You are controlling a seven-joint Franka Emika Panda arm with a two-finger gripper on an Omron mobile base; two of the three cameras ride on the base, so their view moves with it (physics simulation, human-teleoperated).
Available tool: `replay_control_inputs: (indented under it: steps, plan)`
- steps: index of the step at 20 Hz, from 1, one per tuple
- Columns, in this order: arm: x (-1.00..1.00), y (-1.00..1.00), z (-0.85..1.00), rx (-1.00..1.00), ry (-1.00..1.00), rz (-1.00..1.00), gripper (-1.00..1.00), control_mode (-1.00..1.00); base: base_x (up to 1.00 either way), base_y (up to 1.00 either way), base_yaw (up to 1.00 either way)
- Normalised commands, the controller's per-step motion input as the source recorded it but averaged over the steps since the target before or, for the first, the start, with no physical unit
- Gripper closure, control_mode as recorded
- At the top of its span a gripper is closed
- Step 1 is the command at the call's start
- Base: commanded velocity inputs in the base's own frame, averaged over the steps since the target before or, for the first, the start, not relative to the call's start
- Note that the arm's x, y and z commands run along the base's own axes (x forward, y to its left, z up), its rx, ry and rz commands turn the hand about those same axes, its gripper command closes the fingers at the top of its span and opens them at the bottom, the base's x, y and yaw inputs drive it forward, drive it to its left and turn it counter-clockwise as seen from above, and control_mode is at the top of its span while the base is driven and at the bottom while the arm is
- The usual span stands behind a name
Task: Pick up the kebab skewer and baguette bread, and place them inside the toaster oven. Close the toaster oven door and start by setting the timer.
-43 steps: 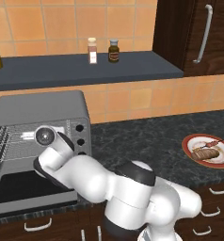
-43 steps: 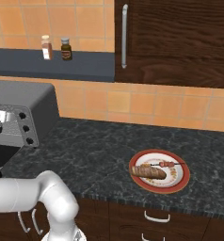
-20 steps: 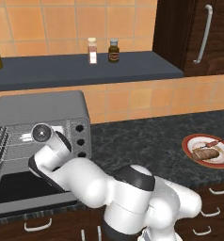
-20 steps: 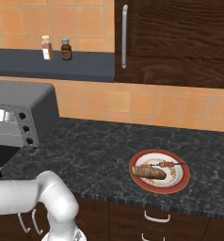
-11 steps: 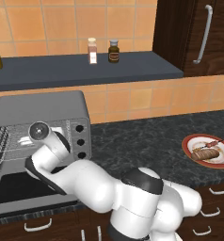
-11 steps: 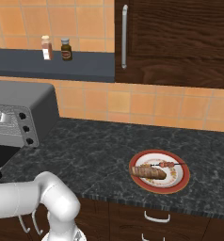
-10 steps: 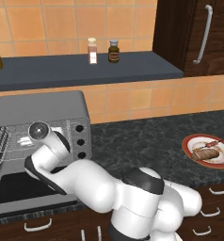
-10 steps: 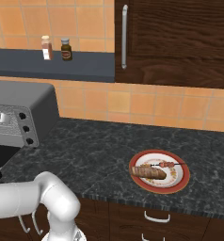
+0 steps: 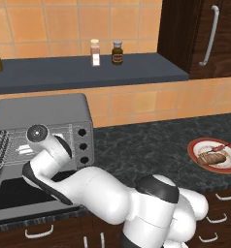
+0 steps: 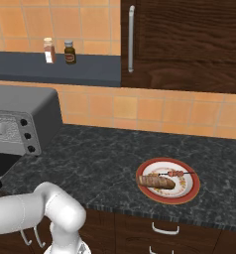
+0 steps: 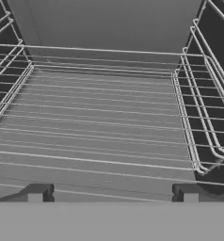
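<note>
The toaster oven (image 9: 42, 140) is sitting at the left end of the dark speckled surface (image 9: 151, 145), its toaster oven door (image 9: 25, 196) lying dropped open and flat in front of the cavity, and the arm is reaching leftward and low across that door with the hand pointing into the opening. In the hand view the pincer (image 11: 112, 194) is standing spread wide and holding nothing, its two tips framing the bare wire rack (image 11: 100, 122) that is running away toward the oven's back wall. The relation that matters lies the other way: both foods are resting well apart from the pincer, far off to the robot's right, on a red-rimmed plate (image 10: 187, 193) near the surface's front edge. On it the baguette bread (image 10: 156, 182) is lying with its long axis running roughly left to right along the surface, and the kebab skewer (image 10: 175, 173) is lying just behind it, nearly parallel and closer to the wall. Judging from this, the arm is needing to pull out of the oven and swing right across the surface before any grasp; the skewer, being thin, is probably calling for a closing across its stick.
</note>
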Motion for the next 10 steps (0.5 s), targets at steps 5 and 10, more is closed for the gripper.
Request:
replay_control_inputs:
  steps: [5,10]
  plan:
    - [-0.77,0.05,-0.94,0.0,0.04,0.0,-1.0,-1.0,0.0,0.0,0.0]
    - [-0.77,0.06,-0.9,0.0,0.05,0.0,-1.0,-1.0,0.0,0.0,0.0]
